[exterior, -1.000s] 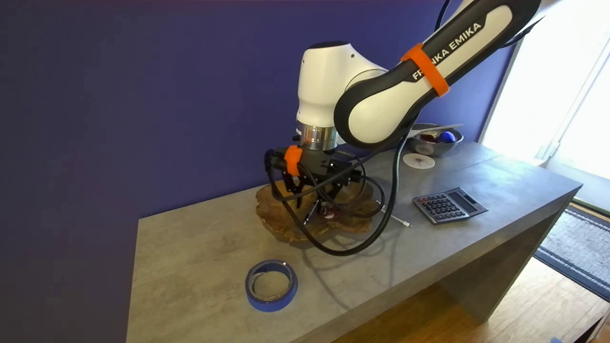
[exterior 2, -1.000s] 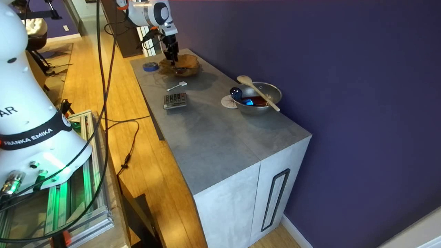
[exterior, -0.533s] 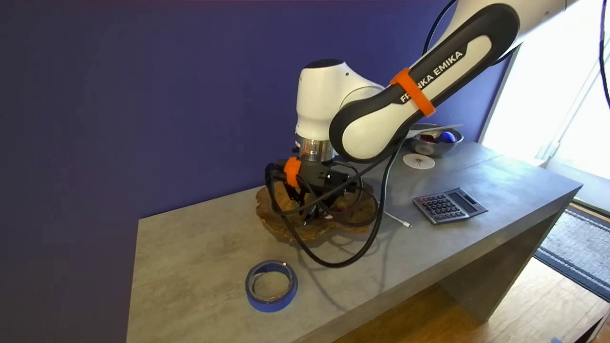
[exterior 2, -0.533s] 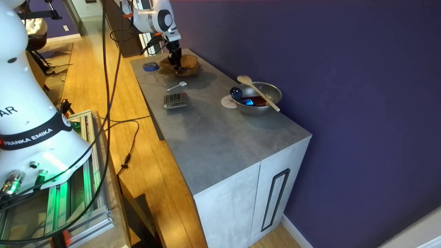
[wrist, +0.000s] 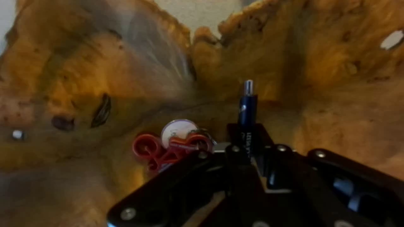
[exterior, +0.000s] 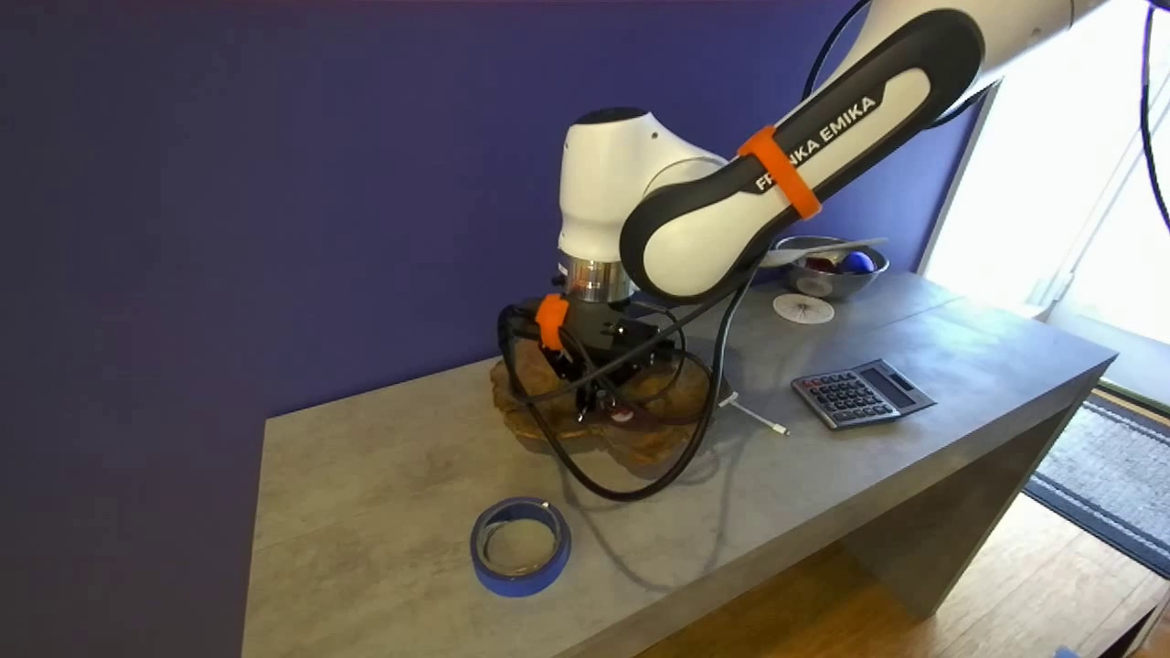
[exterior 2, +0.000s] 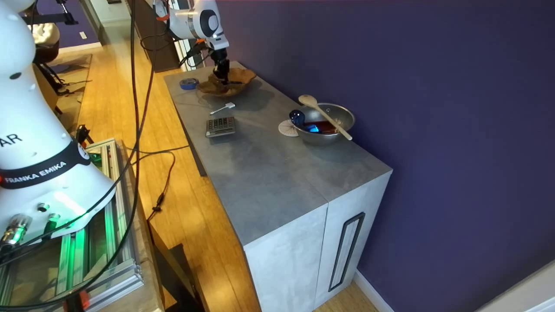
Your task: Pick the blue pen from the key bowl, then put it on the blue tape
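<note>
Wrist view told me the pick looked done: I had the pen [wrist: 247, 111] within the bowl's [wrist: 205, 88] outline, leaving the carry to the tape [exterior: 521, 585], near the bowl, and the setting down. My hand [wrist: 247, 135] pinched the pen's barrel, silver end poking free; whether pen touched bowl, I couldn't tell.

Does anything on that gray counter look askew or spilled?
Nothing looks spilled, but the key bowl looks turned or tipped since half a second ago: its rim outline differs in both exterior views. The end effector, shut on the blue pen, may have nudged it.
</note>
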Robot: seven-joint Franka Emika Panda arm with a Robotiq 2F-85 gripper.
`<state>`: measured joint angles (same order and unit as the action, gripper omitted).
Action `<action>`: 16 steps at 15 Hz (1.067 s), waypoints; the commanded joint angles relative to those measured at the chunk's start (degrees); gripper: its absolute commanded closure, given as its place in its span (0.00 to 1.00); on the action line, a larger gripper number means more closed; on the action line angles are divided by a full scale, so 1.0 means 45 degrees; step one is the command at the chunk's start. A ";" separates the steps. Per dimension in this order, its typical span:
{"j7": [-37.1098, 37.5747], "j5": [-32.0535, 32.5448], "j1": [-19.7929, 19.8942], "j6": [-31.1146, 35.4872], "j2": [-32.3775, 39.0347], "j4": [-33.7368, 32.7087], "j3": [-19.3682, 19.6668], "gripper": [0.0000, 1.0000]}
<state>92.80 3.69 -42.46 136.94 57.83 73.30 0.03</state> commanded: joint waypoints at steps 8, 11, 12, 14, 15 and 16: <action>-0.4229 -0.0242 0.0566 0.1753 -0.2826 0.2554 -0.2346 0.97; -0.6211 -0.0851 0.0684 0.2004 -0.2266 0.2303 -0.3359 0.97; -0.6935 -0.1115 0.0778 0.1970 -0.2071 0.2257 -0.3701 0.97; -0.6591 -0.1297 0.0139 0.1557 -0.2146 0.2003 -0.2968 0.87; -0.7145 -0.1534 0.0189 0.1554 -0.2031 0.2004 -0.3155 0.87; -0.7436 -0.1618 0.0242 0.1555 -0.1943 0.2004 -0.3258 0.87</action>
<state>60.54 -1.42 -39.92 144.17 49.20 82.72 -16.44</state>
